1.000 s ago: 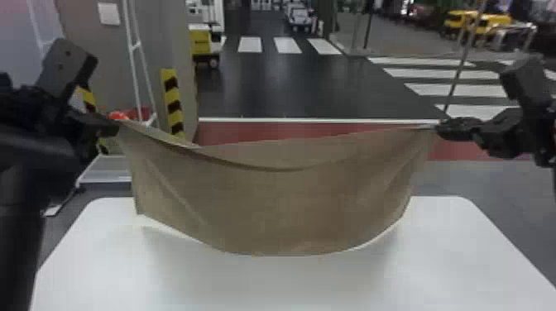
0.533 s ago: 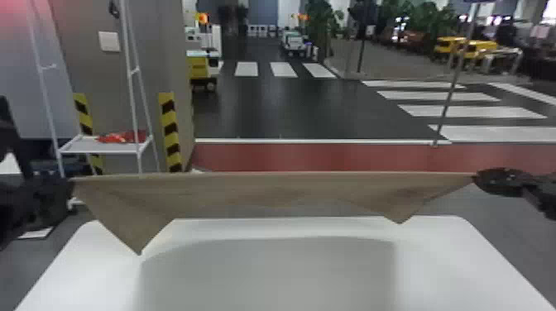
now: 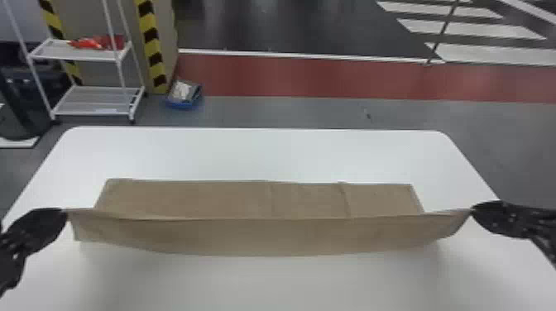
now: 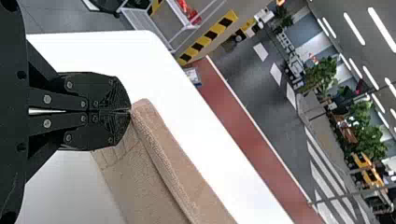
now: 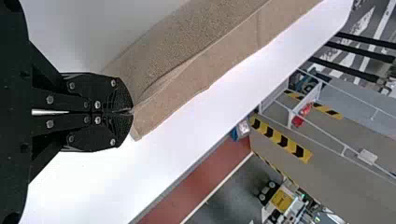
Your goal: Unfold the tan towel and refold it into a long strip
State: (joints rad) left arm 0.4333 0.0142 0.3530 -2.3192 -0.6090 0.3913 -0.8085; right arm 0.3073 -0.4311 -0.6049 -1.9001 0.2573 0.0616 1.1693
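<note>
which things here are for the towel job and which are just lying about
For the job:
- tan towel
- left gripper
- right gripper
- white table

Just about:
- white rack
- red item on the rack
- blue tray on the floor

White, round-cornered worktop [image 3: 256, 153]. Beyond it, left: a white rack [image 3: 95, 101] holding something red [image 3: 97, 42], black-and-yellow striped edging [image 3: 152, 47], a blue container [image 3: 182, 106] on grey floor [image 3: 289, 112]. Farther back, a red floor band [image 3: 331, 78] and white crossing stripes [image 3: 488, 54].
</note>
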